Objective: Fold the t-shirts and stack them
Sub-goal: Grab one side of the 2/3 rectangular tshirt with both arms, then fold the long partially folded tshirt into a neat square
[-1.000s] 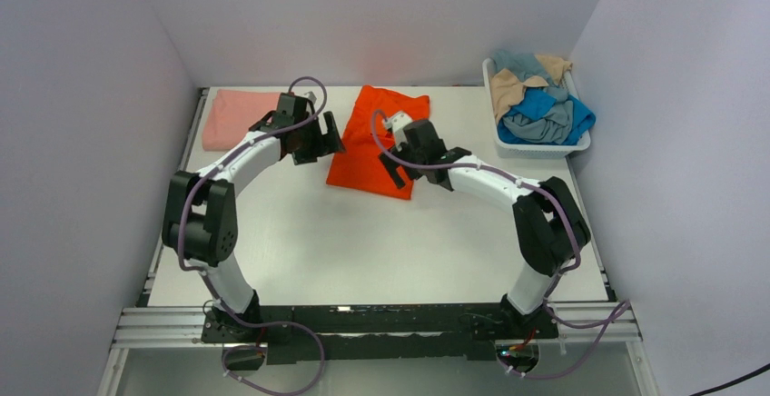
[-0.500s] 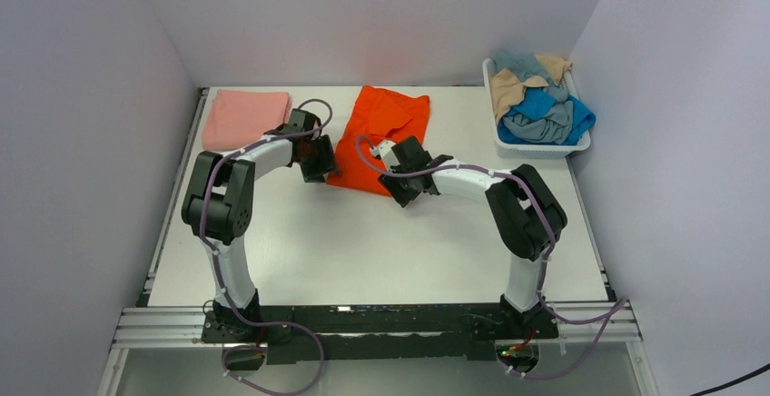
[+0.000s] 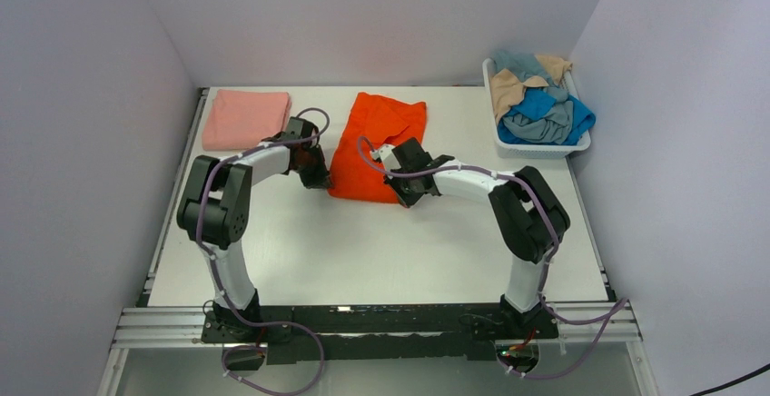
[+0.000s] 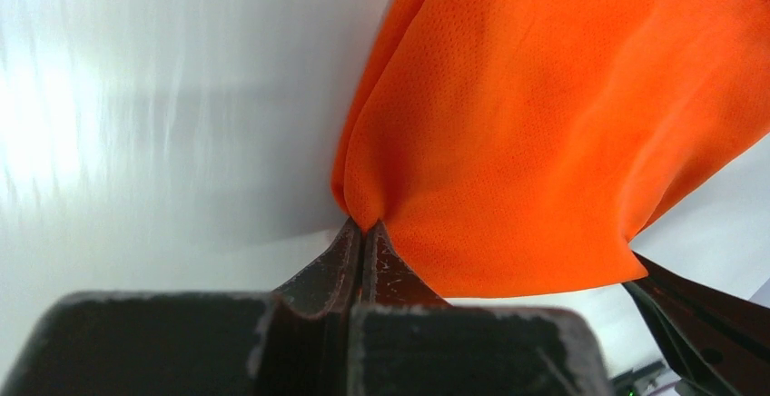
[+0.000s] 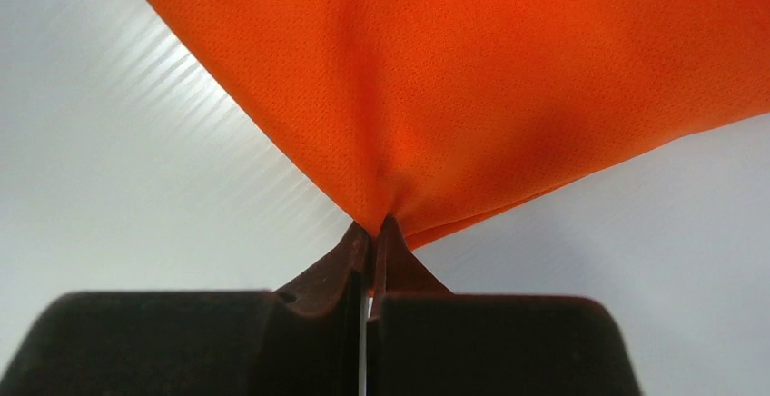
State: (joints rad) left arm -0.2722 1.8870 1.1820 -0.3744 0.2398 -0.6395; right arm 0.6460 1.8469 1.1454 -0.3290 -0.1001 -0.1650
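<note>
The bright orange t-shirt (image 3: 377, 142) lies lengthwise on the table's middle, folded narrow. My left gripper (image 3: 320, 178) is shut on its near left corner; in the left wrist view the cloth (image 4: 545, 123) puckers where the left gripper (image 4: 366, 230) pinches it. My right gripper (image 3: 405, 198) is shut on the near right corner, and the cloth (image 5: 454, 78) gathers to a point at the right gripper (image 5: 374, 226). A folded salmon-pink t-shirt (image 3: 245, 118) lies at the back left. Blue, grey-blue, teal and tan t-shirts (image 3: 538, 105) sit crumpled in a basket.
The white plastic basket (image 3: 545, 149) stands at the back right near the wall. Grey walls close in the table (image 3: 381, 251) on the left, back and right. Both arms' elbows rise above the table's near half.
Both grippers came down to the orange t-shirt's near edge and closed on its two corners. The shirt now looks pulled slightly toward me.
</note>
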